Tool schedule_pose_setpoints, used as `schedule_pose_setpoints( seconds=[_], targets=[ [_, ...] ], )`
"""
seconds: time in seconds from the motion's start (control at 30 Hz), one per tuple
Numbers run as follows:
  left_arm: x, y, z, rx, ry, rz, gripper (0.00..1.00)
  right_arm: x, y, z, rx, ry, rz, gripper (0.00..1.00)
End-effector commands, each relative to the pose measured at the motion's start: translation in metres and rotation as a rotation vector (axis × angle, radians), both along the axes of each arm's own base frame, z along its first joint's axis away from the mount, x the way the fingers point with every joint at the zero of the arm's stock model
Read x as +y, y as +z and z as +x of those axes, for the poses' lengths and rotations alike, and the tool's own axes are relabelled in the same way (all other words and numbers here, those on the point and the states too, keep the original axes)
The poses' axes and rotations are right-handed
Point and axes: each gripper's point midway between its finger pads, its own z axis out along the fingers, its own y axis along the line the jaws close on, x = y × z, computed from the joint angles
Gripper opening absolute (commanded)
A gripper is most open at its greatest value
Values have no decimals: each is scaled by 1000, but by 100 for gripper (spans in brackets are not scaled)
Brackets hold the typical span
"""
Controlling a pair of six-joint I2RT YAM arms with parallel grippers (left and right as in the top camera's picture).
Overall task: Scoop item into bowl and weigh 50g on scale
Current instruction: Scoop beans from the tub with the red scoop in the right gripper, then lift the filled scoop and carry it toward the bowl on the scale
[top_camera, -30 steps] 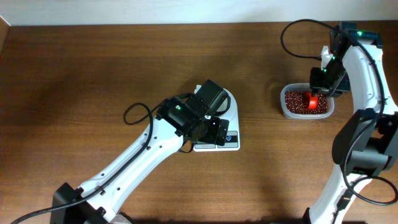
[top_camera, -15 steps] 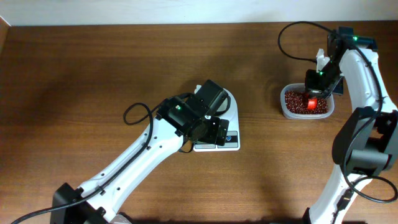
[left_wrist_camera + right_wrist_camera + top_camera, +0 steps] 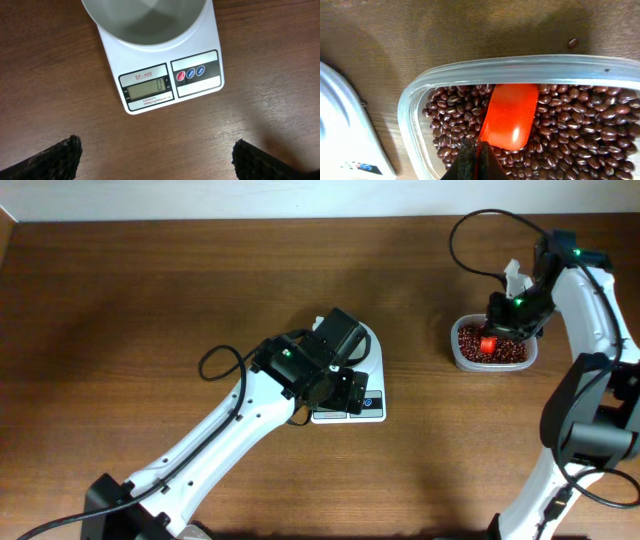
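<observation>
A: Checking the right side first. What is the right pincer doing?
B: Pressed together on the handle of the red plastic scoop. The scoop blade lies on the small dark reddish-brown beans, inside the clear rounded plastic tub.
A: Tub location?
B: Far right of the brown wooden desk, well apart from the white flat rectangular kitchen scale. One loose bean lies on the desk just outside the tub rim.
A: Bowl?
B: The small round white bowl sits on the scale platform. Only its near part shows in the left wrist view. The grey display reads 0, with red and blue buttons beside it.
A: Left pincer?
B: Spread wide, with one dark fingertip at each lower corner. It hovers over the scale.
</observation>
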Motion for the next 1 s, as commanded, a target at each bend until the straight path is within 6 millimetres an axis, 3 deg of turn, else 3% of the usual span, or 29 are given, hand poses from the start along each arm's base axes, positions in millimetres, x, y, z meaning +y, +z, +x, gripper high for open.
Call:
schedule_pose_setpoints(
  seconds=[0.0, 0.07, 0.13, 0.27, 0.33, 0.47, 0.67, 0.87, 0.97],
  targets=[
    [-1, 2, 3, -12, 12, 3, 99, 2, -14, -14, 16, -18, 182, 4],
    [-1, 2, 3, -12, 12, 3, 99, 1, -9, -17, -34, -39, 343, 4],
    [-1, 2, 3, -12, 12, 3, 99, -13, -16, -22, -40, -90, 372, 4],
    [-1, 2, 3, -11, 12, 3, 99, -29, -6, -21, -106, -128, 456, 4],
    [-1, 2, 3, -12, 12, 3, 99, -25, 3, -17, -136, -137, 517, 4],
    [-1, 2, 3, -12, 12, 3, 99, -22, 8, -15, -151, -139, 553, 4],
    [-1, 2, 3, -12, 12, 3, 99, -48, 13, -20, -176, -222, 588, 4],
    [-1, 2, 3, -11, 12, 3, 99, -48, 19, -25, -178, -234, 633, 4],
    [-1, 2, 3, -12, 12, 3, 99, -61, 25, -29, -189, -284, 667, 4]
  ],
)
